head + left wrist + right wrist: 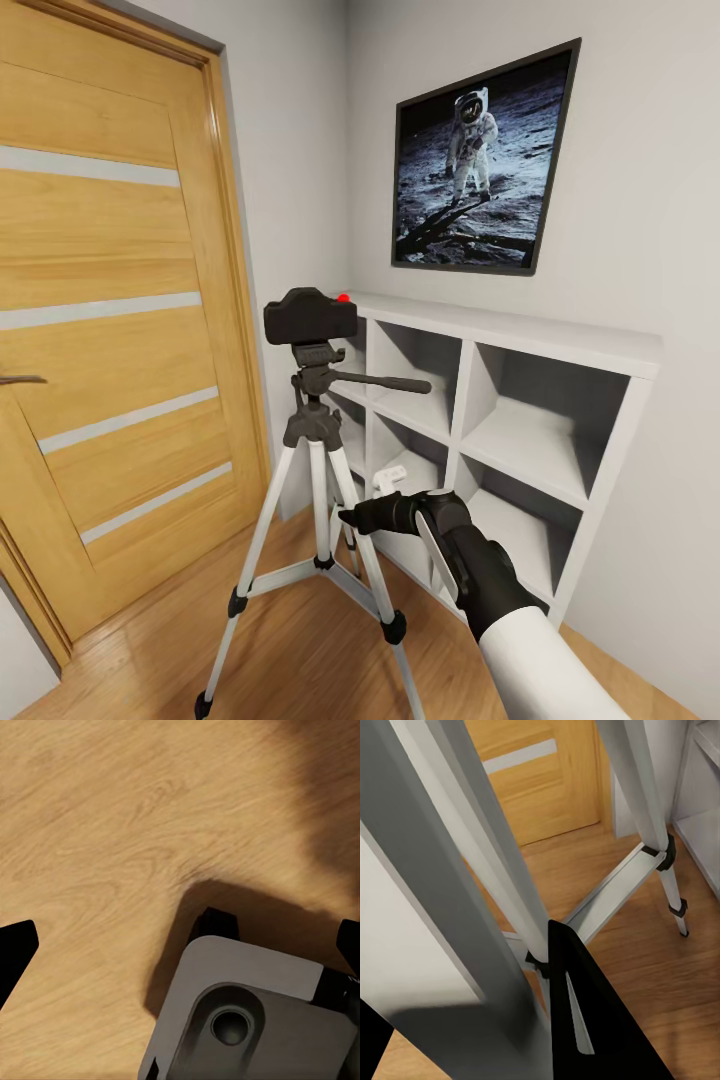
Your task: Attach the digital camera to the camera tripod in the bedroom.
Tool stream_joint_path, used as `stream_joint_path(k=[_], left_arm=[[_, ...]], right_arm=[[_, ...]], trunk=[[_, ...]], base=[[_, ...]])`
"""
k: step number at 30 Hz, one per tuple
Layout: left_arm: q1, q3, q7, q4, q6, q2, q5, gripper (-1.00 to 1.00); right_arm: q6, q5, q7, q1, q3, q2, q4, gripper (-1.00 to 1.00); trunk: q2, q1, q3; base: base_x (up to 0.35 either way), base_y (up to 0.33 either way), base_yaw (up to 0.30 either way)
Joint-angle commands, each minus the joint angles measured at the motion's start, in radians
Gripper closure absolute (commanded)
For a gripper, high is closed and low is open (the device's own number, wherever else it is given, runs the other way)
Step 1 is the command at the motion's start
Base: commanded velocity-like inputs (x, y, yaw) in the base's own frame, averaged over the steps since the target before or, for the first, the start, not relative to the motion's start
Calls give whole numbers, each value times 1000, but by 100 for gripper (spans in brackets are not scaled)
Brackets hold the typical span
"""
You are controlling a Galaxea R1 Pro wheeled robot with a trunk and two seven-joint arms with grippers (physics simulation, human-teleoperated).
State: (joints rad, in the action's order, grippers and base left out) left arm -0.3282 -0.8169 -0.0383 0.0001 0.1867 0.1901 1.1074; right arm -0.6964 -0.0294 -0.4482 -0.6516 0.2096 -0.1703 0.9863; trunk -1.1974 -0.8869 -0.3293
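Observation:
The black digital camera (310, 315), with its red button (343, 297) on top, sits on the head of the camera tripod (316, 420), which stands on the bedroom's wood floor in front of the door. My right gripper (352, 517) is well below the camera, beside the tripod's silver legs at mid height. Its black fingers (607, 1035) stand apart, with a tripod leg (472, 907) between them. My left gripper (184, 945) hangs over the floor, its fingertips (15, 952) wide apart and empty.
A white cube shelf (520, 345) stands right of the tripod under the astronaut picture (480, 160). The wooden door (110, 330) is at the left. The tripod's pan handle (390, 383) points towards the shelf. Part of my grey base (247, 1020) lies below the left gripper.

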Motion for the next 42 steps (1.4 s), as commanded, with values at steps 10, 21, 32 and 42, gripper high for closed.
stream_joint_path(k=[10, 21, 32, 42], left_arm=[[9, -8, -3, 0, 3, -2, 11, -100], [18, -8, -3, 0, 2, -7, 11, -100], [18, -8, -3, 0, 1, -9, 11, -100], [18, -8, -3, 0, 0, -9, 11, -100]], right_arm=[[-24, -25, -5, 0, -1, 0, -20, 100], [-23, -26, -4, 0, -2, 0, -20, 100], [-23, -25, -4, 0, -3, 0, -20, 100], [-24, -25, -4, 0, -1, 0, -20, 100]], trunk=[[-1, 0, -1], [-1, 0, -1], [-1, 0, -1], [-1, 0, -1]], base=[[0, 0, 0], [0, 0, 0], [0, 0, 0], [0, 0, 0]])
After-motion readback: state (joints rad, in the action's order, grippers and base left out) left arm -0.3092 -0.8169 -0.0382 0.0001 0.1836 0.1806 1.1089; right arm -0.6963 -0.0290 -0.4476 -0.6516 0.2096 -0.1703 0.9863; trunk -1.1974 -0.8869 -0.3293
